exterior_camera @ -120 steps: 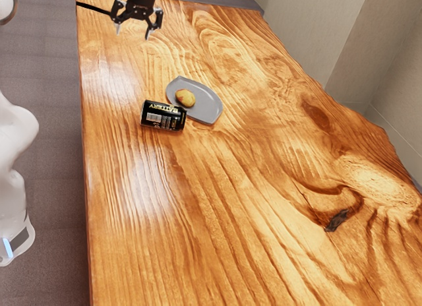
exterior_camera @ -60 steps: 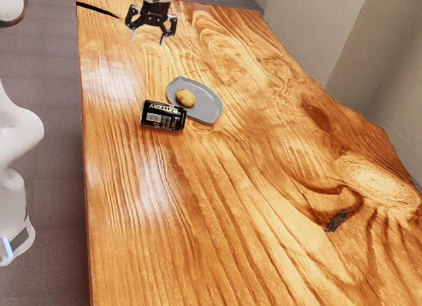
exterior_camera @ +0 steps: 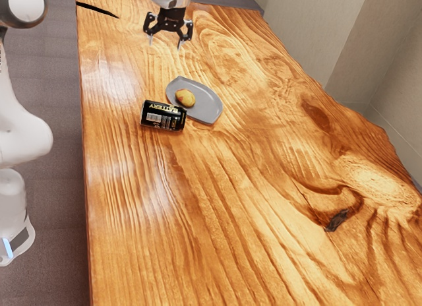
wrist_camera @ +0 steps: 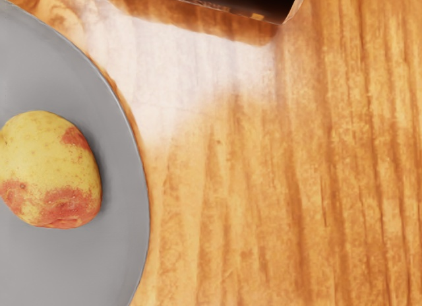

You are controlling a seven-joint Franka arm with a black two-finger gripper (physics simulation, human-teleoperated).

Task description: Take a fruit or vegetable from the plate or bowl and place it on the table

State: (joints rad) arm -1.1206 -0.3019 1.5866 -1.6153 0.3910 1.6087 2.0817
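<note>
Wooden table, grey plate upon it, black gripper above, empty, fingers parted, and on the plate a red-blotched yellow potato, probably firm, fairly light, not fragile, though its smooth rounded skin may slip unless pinched mid-body across the narrower width.

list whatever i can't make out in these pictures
- Battery: small print too small to read, exterior view; mostly cut off by the top edge, wrist view.
- Plate: one side cut off by the left edge, wrist view.
- Potato: underside hidden by its own body, both views.
- Arm: upper stretch cut off by the edges, exterior view.
</note>
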